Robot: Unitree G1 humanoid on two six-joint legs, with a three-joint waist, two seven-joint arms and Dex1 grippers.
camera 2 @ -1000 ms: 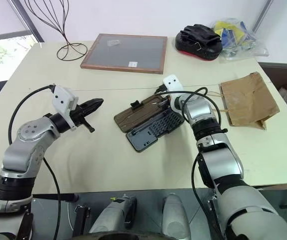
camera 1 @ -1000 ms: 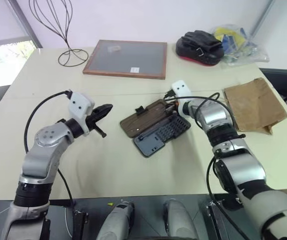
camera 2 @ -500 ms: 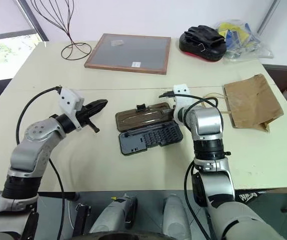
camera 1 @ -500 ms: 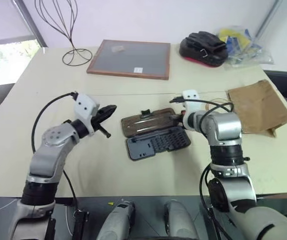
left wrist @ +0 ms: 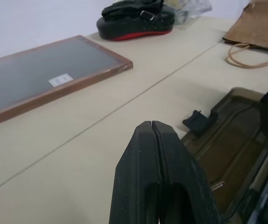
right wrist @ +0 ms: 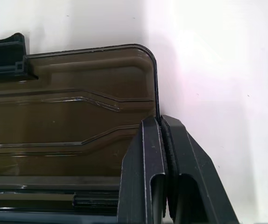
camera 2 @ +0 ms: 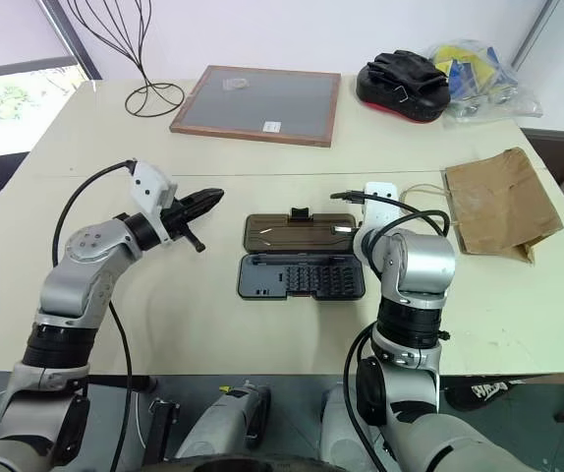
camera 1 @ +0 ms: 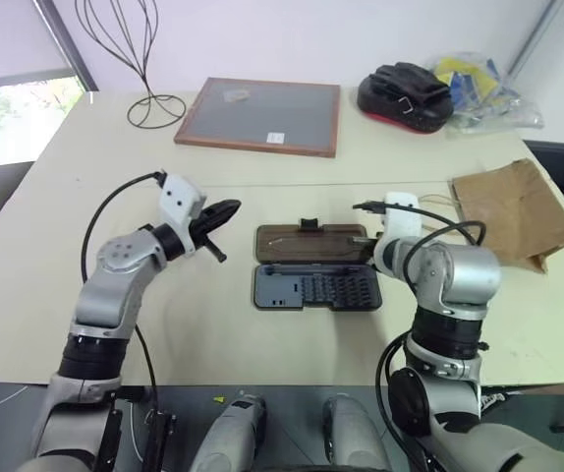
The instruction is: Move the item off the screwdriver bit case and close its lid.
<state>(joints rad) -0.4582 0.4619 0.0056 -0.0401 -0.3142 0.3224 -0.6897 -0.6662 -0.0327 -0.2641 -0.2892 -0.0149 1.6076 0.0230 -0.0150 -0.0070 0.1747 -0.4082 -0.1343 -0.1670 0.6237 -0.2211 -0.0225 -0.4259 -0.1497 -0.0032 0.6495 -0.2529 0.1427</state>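
Bright, even light in both head views; daylight comes in at the window (camera 1: 12, 108) upper left. Shadows are soft and short on the pale cream tabletop (camera 1: 262, 182). Mild sheen on the translucent smoky-brown plastic lid (right wrist: 68, 121), no hard glare. Right wrist view: tabletop blown out to near white, with a pinkish cast. Left wrist view: the near black fingers (left wrist: 159, 182) are soft, while the distant wood-framed grey board (left wrist: 40, 77) stays reasonably sharp. No motion blur.

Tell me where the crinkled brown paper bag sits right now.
In the head views the crinkled brown paper bag lies flat on the table's right side, clear of the open dark grey bit case, with its looped cord handles toward the right gripper.
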